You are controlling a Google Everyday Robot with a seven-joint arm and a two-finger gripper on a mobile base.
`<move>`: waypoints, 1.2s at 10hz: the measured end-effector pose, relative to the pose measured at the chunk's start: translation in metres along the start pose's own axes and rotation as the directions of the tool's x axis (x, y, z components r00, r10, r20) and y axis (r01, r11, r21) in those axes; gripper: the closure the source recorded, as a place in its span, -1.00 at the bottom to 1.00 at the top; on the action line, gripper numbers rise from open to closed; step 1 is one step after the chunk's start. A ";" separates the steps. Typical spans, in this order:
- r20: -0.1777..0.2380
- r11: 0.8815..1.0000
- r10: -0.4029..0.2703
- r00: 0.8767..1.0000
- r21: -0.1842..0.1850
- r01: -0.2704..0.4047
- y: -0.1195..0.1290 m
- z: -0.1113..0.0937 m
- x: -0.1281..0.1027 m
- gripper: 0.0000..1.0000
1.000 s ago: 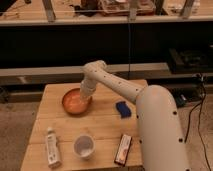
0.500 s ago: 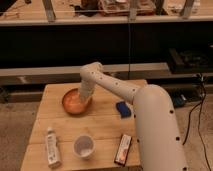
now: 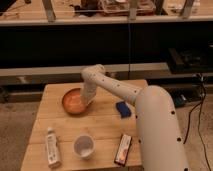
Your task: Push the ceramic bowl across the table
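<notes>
The orange-brown ceramic bowl [image 3: 74,101] sits on the light wooden table [image 3: 102,125], left of its middle and toward the far side. My white arm reaches from the lower right across the table. My gripper [image 3: 88,102] hangs down at the bowl's right rim, touching it or just inside it. The gripper's end is hidden against the bowl.
A small white cup [image 3: 84,146] stands near the front. A white bottle [image 3: 51,147] lies at the front left. A blue object [image 3: 123,109] lies right of the bowl. A flat packet [image 3: 123,149] lies at the front right. Dark shelving stands behind the table.
The bowl has stayed in place, with the gripper slightly lower at its right rim. The arm has barely moved over the table.
</notes>
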 end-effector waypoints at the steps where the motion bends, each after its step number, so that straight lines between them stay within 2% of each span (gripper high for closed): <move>1: -0.018 1.000 0.004 1.000 -0.002 -0.004 0.003 0.001 0.000 0.55; 2: -0.014 1.000 0.023 1.000 0.007 -0.023 0.009 -0.002 0.005 0.61; 4: -0.003 0.999 0.048 0.999 0.008 -0.048 0.034 -0.008 0.017 0.87; 9: -0.007 0.998 0.066 0.998 0.016 -0.066 0.051 -0.008 0.019 0.89; 12: -0.004 0.997 0.080 0.997 0.013 -0.080 0.076 -0.013 0.031 0.89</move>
